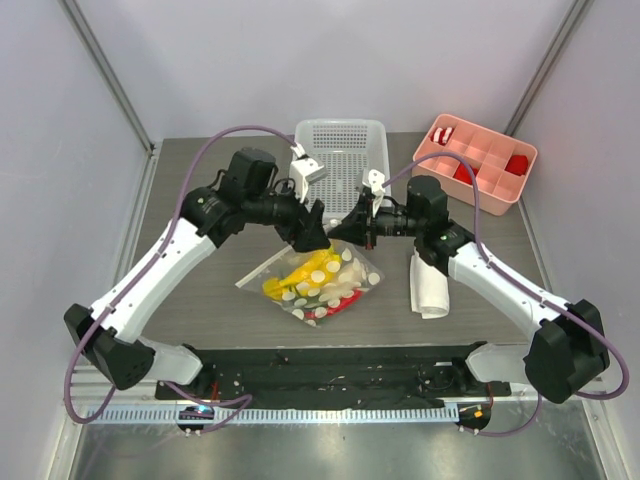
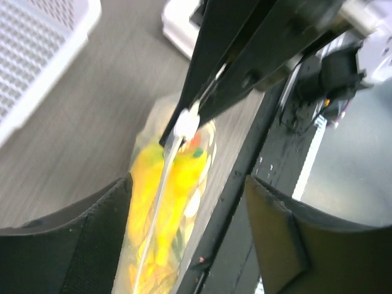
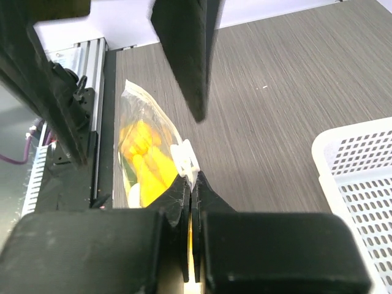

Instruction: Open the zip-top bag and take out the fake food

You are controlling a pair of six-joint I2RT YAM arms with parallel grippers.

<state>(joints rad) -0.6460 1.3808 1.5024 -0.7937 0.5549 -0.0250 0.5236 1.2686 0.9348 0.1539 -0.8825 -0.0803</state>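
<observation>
Your right tool (image 3: 191, 195) is pinched shut on the zip edge of the zip-top bag (image 1: 335, 285), just beside its white slider (image 3: 185, 157). Your left tool (image 2: 188, 184) stands wide, one finger on either side of that edge. The bag hangs above the counter (image 1: 200, 210) between the arms, near the white basket (image 1: 340, 150). The fake food (image 1: 290, 278) is inside it.

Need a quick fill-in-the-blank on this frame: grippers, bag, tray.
1. The right gripper is ____ on the zip-top bag at its zip edge.
2. The left gripper has its fingers ____, one on each side of the bag.
3. The fake food lies ____ the bag.
4. The red blocks sit in the ____ tray.

Missing words: shut; open; inside; pink.
</observation>
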